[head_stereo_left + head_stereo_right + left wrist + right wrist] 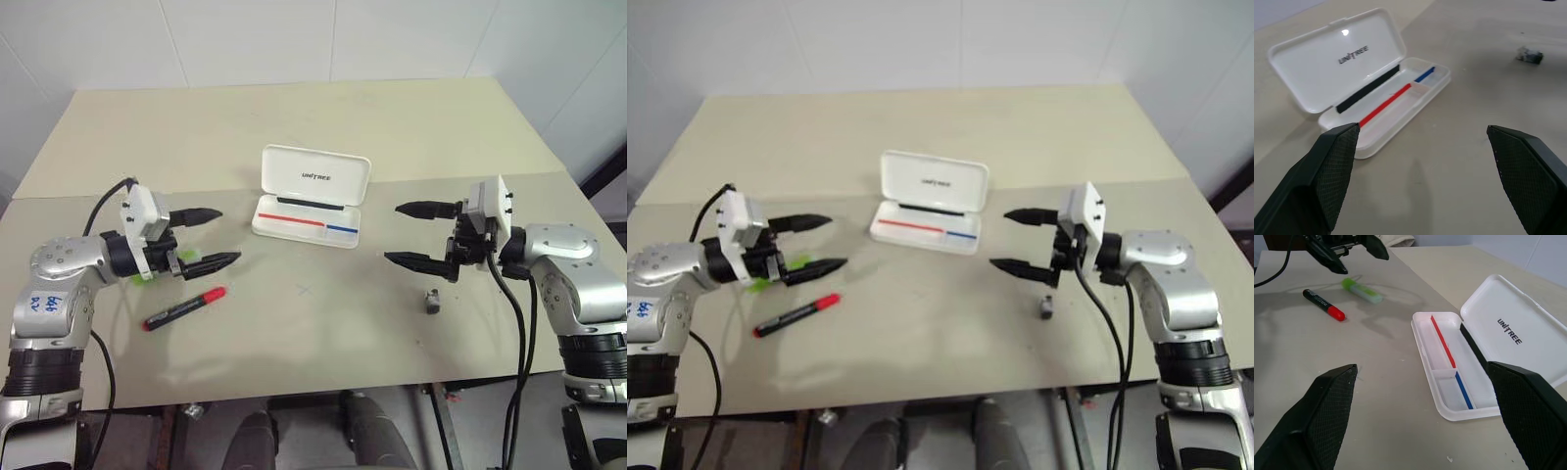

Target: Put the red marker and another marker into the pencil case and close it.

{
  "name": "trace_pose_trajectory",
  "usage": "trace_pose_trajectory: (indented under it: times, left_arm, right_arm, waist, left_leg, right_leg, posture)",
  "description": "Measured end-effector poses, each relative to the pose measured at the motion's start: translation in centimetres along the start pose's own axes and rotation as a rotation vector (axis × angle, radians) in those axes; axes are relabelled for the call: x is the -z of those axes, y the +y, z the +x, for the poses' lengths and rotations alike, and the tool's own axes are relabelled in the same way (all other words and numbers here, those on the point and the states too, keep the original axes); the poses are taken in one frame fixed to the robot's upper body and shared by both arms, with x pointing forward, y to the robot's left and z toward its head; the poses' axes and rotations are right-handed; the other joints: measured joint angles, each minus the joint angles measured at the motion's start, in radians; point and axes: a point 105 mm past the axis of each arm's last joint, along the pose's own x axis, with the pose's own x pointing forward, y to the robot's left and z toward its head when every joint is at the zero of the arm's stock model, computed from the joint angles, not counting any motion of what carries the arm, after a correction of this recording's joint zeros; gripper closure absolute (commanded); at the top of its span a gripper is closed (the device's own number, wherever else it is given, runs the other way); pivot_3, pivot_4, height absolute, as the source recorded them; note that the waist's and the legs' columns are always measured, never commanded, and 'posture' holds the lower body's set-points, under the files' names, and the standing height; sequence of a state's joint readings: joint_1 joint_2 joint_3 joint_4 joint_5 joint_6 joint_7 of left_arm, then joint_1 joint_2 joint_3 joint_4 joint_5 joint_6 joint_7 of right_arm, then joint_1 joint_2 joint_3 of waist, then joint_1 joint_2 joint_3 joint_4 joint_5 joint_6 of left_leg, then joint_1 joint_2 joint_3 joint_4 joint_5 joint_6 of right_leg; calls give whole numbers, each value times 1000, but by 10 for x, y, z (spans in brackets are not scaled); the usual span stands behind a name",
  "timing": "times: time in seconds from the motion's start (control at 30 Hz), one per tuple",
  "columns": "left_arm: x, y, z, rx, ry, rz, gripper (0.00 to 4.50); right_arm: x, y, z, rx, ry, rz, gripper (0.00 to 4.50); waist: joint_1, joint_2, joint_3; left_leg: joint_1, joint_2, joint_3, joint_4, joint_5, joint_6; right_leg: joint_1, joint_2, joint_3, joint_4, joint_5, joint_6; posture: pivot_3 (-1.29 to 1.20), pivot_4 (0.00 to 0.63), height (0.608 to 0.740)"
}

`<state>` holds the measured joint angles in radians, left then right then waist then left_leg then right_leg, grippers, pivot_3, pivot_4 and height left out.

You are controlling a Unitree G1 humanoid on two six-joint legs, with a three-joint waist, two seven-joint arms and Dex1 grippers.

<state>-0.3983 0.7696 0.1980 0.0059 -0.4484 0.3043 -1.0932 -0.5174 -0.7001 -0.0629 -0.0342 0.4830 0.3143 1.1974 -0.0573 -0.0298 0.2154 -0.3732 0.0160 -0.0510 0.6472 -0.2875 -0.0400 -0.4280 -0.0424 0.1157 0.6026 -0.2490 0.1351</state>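
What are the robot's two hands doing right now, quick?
Left gripper: open, holding nothing.
Right gripper: open, holding nothing.

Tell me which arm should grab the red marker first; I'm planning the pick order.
The left. The red marker lies just below the open left gripper, with the green marker beside it. The open right gripper hovers across the table, past the open pencil case, near a small grey block.
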Motion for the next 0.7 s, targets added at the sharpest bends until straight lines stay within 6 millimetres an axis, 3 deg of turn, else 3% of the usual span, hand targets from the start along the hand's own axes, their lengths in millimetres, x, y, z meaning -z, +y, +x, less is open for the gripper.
trace_pose_trajectory:
  times: [0.17,0.3,0.43,0.5,0.63,0.7]
  left_arm:
    - [-4,1,-12,4,19,36,20]
    - [-8,5,-19,-18,16,66,20]
    - [-9,6,-20,-26,9,81,20]
    - [-9,6,-20,-22,8,84,20]
    - [-7,9,-26,-30,26,81,20]
    - [-7,11,-29,-38,30,87,0]
  right_arm:
    - [-4,-3,-3,-28,13,-15,0]
    - [-6,-16,-3,-24,26,-23,0]
    - [-15,-15,26,-75,37,-65,0]
    - [-8,-9,46,-115,80,-63,0]
    - [6,-8,63,-135,147,-23,0]
    - [10,-12,70,-122,171,-23,606]
  waist:
    - [-2,0,0]
    - [-3,0,0]
    - [-10,0,0]
    - [-12,0,0]
    - [-12,0,0]
    - [-14,0,0]
  left_leg:
    - [0,0,0,0,0,0]
    - [0,0,0,0,0,0]
    - [1,1,0,-1,0,0]
    - [1,1,0,-1,0,0]
    - [-1,0,0,-1,0,0]
    - [-1,1,0,-1,0,0]
  right_leg:
    - [0,0,0,0,0,0]
    - [0,0,0,0,0,0]
    - [-1,1,0,2,-1,-1]
    - [-1,1,0,2,-1,-1]
    - [-2,0,0,2,-1,-1]
    - [-2,0,0,2,-1,-1]
  posture:
    - [0,150,740]
    - [0,150,740]
    - [0,150,740]
    - [0,150,740]
    - [0,150,740]
    - [0,150,740]
